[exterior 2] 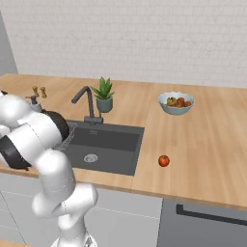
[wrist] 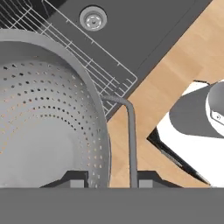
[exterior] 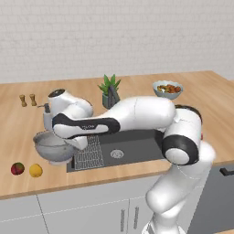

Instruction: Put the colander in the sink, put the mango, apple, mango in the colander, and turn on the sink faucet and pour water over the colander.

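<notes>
Half the colander (wrist: pixel 48 127) is cropped, its side handle pinched by the tool (wrist: pixel 107 177)

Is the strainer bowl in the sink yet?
Not yet. The colander sits at the sink's left edge, partly over the wire rack, empty.

The arm reaches far left, its hand (wrist: pixel 107 180) closed.

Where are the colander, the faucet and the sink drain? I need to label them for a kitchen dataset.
colander (exterior: pixel 52 145): left base view, its perforated inner wall.
sink faucet (exterior 2: pixel 88 102): right base view, its upright stem.
drain (wrist: pixel 93 18): hand view, its metal centre.
</notes>
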